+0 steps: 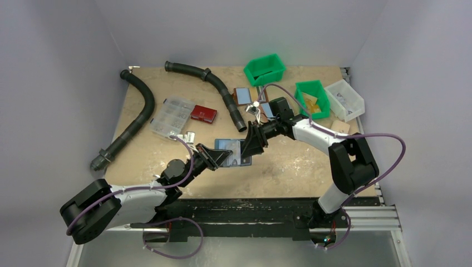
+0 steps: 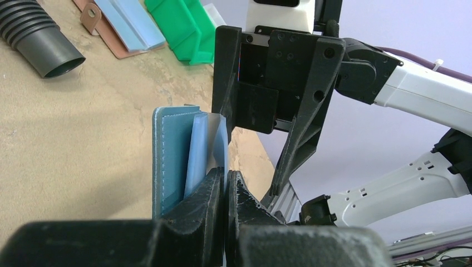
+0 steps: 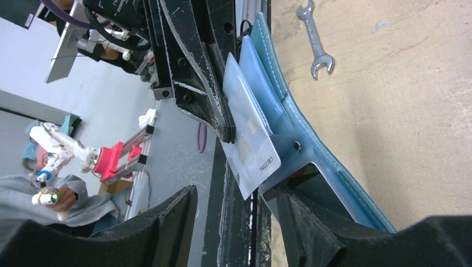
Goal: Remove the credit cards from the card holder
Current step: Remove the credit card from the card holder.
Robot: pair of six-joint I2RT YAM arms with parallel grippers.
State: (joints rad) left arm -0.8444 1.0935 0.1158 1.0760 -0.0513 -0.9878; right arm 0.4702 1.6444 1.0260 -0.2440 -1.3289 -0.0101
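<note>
The dark-blue card holder (image 1: 238,151) is held open and flat between my two grippers, its light-blue pockets (image 2: 196,147) fanned out. A white credit card (image 3: 251,146) sticks out of a pocket, one corner well clear of the holder (image 3: 328,167). My left gripper (image 2: 227,186) is shut on the card's thin edge, and its black fingers (image 3: 203,89) press against the card. My right gripper (image 3: 239,222) stands open, with the card's free corner in the gap. One of its fingers (image 3: 311,228) lies under the holder's snap flap, and the other stands apart.
Two black corrugated hoses (image 1: 136,119) (image 1: 220,89) lie at the left and back. There is a clear organiser box (image 1: 171,115), a red box (image 1: 203,113), two green bins (image 1: 264,69) (image 1: 311,97), a clear bin (image 1: 345,99), a brown-backed holder (image 2: 119,28) and a wrench (image 3: 316,40).
</note>
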